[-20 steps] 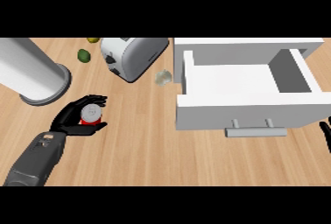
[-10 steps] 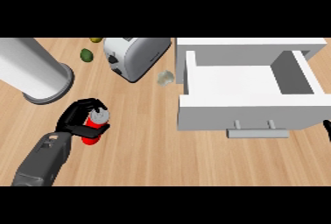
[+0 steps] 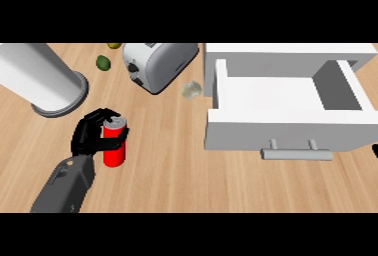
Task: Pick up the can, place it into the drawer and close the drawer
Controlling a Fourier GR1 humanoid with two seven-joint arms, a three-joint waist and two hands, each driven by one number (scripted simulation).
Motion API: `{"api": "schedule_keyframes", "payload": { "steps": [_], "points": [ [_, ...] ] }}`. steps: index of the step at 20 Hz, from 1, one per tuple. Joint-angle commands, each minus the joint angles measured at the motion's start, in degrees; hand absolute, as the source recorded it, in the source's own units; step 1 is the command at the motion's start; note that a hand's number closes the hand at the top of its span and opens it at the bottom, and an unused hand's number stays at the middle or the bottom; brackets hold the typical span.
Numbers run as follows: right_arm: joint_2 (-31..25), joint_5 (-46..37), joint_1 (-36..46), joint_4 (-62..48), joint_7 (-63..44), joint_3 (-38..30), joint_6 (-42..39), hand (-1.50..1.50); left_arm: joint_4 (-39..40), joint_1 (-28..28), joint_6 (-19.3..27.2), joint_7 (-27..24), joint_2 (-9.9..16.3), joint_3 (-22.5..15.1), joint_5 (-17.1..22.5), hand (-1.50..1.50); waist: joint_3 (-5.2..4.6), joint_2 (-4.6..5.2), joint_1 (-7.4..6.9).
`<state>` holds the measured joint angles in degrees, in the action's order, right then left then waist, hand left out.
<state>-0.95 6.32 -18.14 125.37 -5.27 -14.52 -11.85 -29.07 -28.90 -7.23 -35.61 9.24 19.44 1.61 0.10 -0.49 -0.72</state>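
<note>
Holding the can (image 3: 114,145): the left hand (image 3: 92,136), black, at the lower left of the head view, with its fingers curled round the can's upper part. Can: red body, silver top, roughly upright, its lower part showing below the fingers over the wooden surface (image 3: 177,185); whether its base touches the wood cannot be told. Grey forearm runs from the hand down to the view's lower edge.

Drawer (image 3: 284,115): white, pulled open, at the right, well apart from the can; inside bare, grey handle (image 3: 297,154) on its front face.

Right hand (image 3: 375,151): only a dark sliver at the right edge, just beside the drawer's front corner; its fingers cannot be made out.

Other items: large white cylinder (image 3: 40,77) on a grey base at the upper left, near the can; toaster (image 3: 156,65), white and silver, top centre; green fruit (image 3: 103,62) between cylinder and toaster; small pale object (image 3: 191,89) between toaster and drawer.
</note>
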Motion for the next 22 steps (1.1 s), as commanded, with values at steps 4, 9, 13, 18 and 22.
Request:
{"api": "schedule_keyframes", "payload": {
  "steps": [4, 9, 13, 18, 22],
  "points": [
    [-0.4, 0.9, -2.5, -2.0, 3.8, -2.5, -1.9, -1.50, -24.3, 6.0, 1.5, 15.1, -2.9, -5.2, 1.8, 1.50, 0.04, -0.09, -0.19],
    [0.8, -0.4, -2.9, 4.3, 0.0, 0.0, 0.5, -1.50, -39.0, 5.8, 8.5, 23.6, -8.1, -11.0, -1.1, 1.50, -0.01, -0.10, 0.23],
    [0.5, 0.5, -2.6, 1.7, 1.3, -0.5, -1.0, -1.50, -44.8, 2.6, 13.6, 31.5, -9.2, -16.6, -0.9, 1.50, -0.06, 0.26, 0.96],
    [0.9, -1.7, -1.7, 3.3, -0.2, 2.6, 1.6, -1.50, -50.5, -2.1, 18.0, 42.8, -9.2, -22.7, -1.3, 1.50, -0.08, 0.35, 1.05],
    [0.9, -1.8, 0.6, 3.8, -2.2, 3.0, 4.1, -1.50, -49.6, -8.2, 23.8, 46.1, -9.2, -27.5, -2.0, 1.50, -0.09, 0.44, 1.28]
  ]
}}
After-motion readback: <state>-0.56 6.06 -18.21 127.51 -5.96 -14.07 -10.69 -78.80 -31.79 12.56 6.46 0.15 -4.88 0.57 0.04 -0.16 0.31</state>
